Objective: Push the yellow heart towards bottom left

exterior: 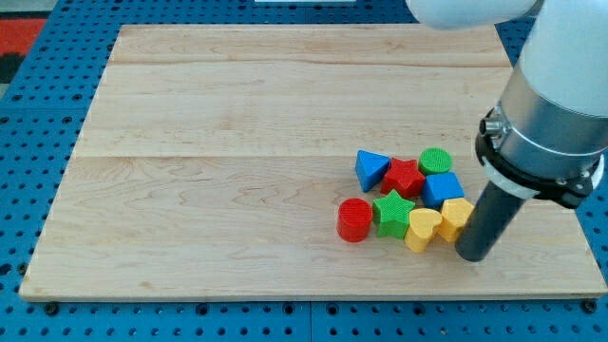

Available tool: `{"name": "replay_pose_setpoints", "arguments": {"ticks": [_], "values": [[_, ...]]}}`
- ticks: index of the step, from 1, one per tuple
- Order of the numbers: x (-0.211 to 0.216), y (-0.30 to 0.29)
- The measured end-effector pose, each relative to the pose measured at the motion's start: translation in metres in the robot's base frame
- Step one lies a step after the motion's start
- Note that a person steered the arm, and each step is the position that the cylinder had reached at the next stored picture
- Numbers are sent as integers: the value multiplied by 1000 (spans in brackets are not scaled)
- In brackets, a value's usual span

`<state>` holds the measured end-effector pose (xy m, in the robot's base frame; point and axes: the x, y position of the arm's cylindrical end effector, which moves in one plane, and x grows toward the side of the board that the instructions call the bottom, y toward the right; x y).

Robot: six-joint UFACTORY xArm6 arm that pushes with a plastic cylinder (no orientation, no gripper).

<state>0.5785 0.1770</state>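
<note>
While my tip [472,255], a bare rod with no jaws, rests right of the yellow hexagon [457,218], the yellow heart [422,229] awaits a down-left shove across the board [228,190].

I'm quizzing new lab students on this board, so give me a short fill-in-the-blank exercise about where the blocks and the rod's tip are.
1. The yellow heart touches the green ____ on its left.
2. My tip rests at the view's ____ edge of the cluster.
3. The red cylinder is the cluster's ____-most block.

Missing words: star; right; left
</note>
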Motion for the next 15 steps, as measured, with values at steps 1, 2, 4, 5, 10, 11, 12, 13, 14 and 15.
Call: {"name": "replay_pose_setpoints", "arguments": {"ticks": [1, 2, 4, 5, 10, 11, 12, 13, 14, 15], "values": [[-12, 52], [-23, 20], [-6, -83], [-16, -167], [-115, -304], [-88, -371], [-130, -362], [-140, -417], [-87, -408], [-122, -382]]}}
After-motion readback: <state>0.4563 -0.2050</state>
